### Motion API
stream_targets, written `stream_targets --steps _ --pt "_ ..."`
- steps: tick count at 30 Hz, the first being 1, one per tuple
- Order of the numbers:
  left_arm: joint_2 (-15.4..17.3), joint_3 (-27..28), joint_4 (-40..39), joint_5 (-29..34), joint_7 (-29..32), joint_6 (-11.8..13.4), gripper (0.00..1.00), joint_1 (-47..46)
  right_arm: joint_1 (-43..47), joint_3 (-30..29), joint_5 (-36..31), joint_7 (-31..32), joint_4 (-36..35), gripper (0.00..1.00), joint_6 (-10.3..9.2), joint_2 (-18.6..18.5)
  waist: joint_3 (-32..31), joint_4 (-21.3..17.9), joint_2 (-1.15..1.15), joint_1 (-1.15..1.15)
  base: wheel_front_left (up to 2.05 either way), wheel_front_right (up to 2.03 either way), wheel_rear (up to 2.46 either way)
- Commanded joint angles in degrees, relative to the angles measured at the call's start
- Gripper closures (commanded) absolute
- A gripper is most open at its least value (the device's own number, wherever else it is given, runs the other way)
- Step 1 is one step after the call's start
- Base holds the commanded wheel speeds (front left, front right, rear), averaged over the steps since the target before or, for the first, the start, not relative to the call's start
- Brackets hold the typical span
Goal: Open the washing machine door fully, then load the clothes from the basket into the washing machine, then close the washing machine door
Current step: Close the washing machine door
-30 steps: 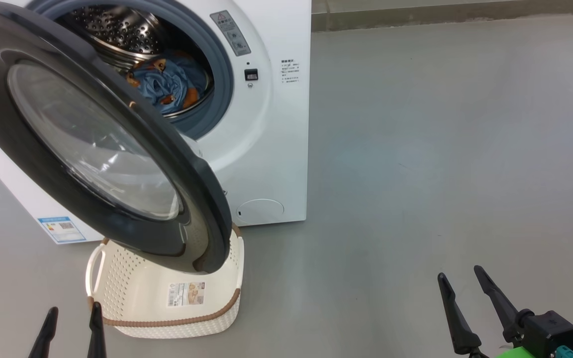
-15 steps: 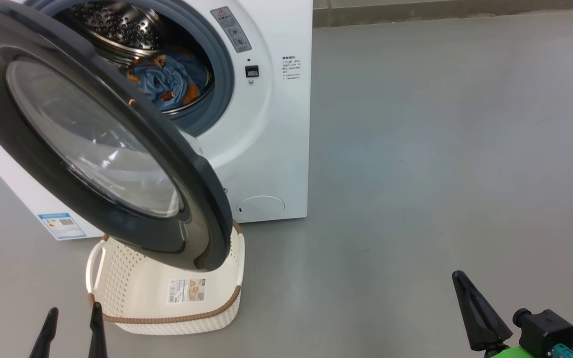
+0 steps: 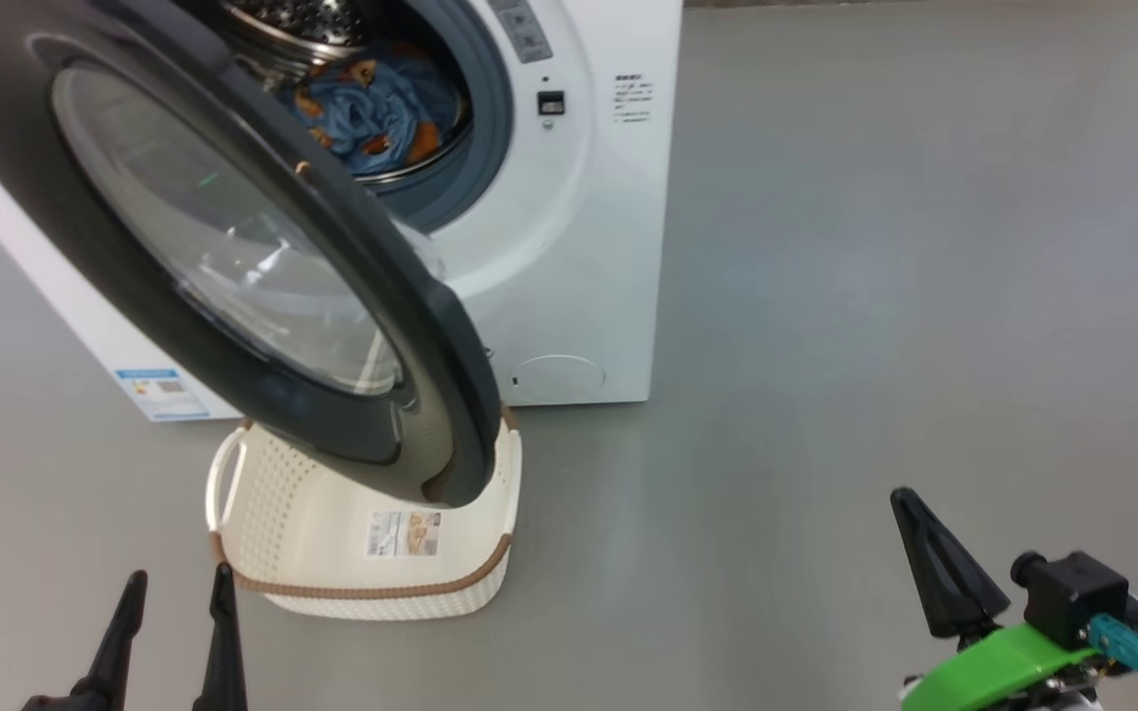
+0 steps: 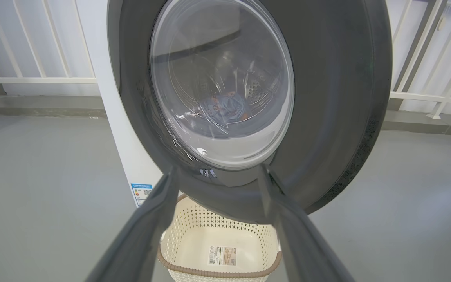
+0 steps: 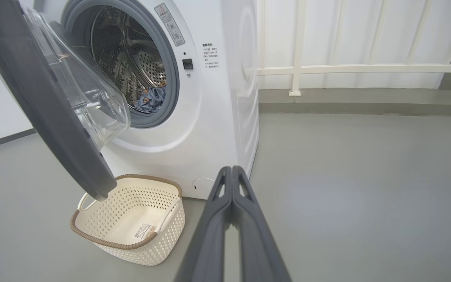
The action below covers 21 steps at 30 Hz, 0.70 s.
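The washing machine [image 3: 579,247] stands at the upper left with its door [image 3: 233,247] swung open toward me. Blue clothes [image 3: 381,104] with orange faces lie inside the steel drum. The cream basket [image 3: 371,553] sits on the floor under the door's lower edge, with nothing but a sticker on its bottom. My left gripper [image 3: 174,602] is open at the lower left, just short of the basket; in the left wrist view the left gripper [image 4: 217,176] points at the door [image 4: 249,98]. My right gripper [image 3: 910,504] is shut on nothing at the lower right, well clear of the machine; its fingers [image 5: 231,184] press together.
Bare grey floor [image 3: 875,296] spreads to the right of the machine. A white railing [image 5: 366,68] and a low kerb run along the back wall behind it.
My right gripper's fingers have closed together. The head camera has shifted, so the machine and basket sit further right and higher in the picture. The left gripper stays open.
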Motion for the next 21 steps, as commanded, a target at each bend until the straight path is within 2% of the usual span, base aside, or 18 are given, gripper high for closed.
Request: stream_targets --steps 1,11,21 --pt "0.6 1.6 -1.4 0.6 -0.5 0.1 0.0 -3.0 -3.4 2.1 0.8 -0.7 -0.4 1.0 0.34 -1.0 1.5 2.0 0.0 0.0 0.0 0.0 0.0" --pt "-1.3 -1.0 0.1 1.5 -1.5 -1.1 0.0 -7.1 -15.6 6.6 2.7 -2.3 9.1 1.0 0.34 -4.8 5.2 8.2 0.0 0.0 0.0 0.0 0.0" --pt "-3.0 -2.7 2.5 2.3 -2.0 -2.7 0.0 -10.1 -25.4 9.4 3.9 -3.5 16.5 1.0 0.34 -5.9 6.6 12.9 0.0 0.0 0.0 0.0 0.0"
